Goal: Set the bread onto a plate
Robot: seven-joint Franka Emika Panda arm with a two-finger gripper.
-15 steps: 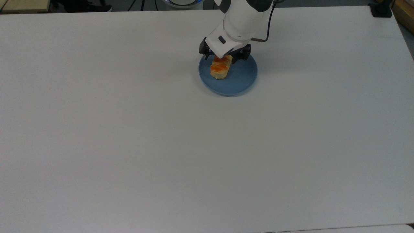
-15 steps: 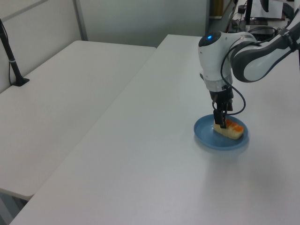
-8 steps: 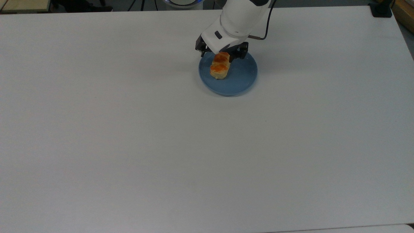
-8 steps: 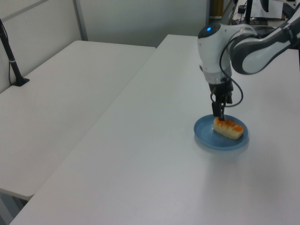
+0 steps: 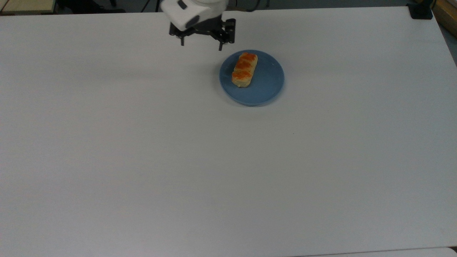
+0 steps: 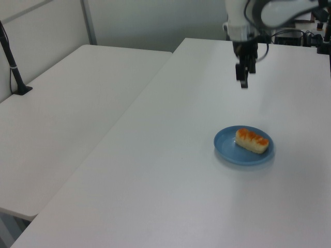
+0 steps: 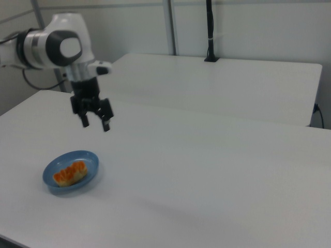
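A: Bread (image 5: 244, 70) status, nearest item first?

B: It lies flat on the plate (image 5: 266, 89), toasted side up, nothing touching it. In the top view it sits in the plate's upper-left part, long axis tilted slightly off vertical, one end near the rim. The left view has it (image 6: 252, 140) toward the plate's (image 6: 227, 149) right; the right view has it (image 7: 69, 173) across the middle of the plate (image 7: 91, 159).

A: Plate position?

B: Resting on the white tabletop (image 5: 178, 160), in the far half as the top view frames it, a little right of centre.

A: And the hand?

B: Beyond the plate, raised clear above the tabletop. In the top view the hand (image 5: 201, 40) is up and to the left of the plate, well apart from the bread. Its two dark fingers point down and stand spread, empty between them; the right view shows the hand (image 7: 95, 123) likewise, with a plain gap. In the left view the hand (image 6: 243, 82) hangs above and behind the plate.

A: Anything farther back?

B: A second white table (image 6: 67, 113) alongside, carrying a black post (image 6: 13, 67) clamped at its edge.
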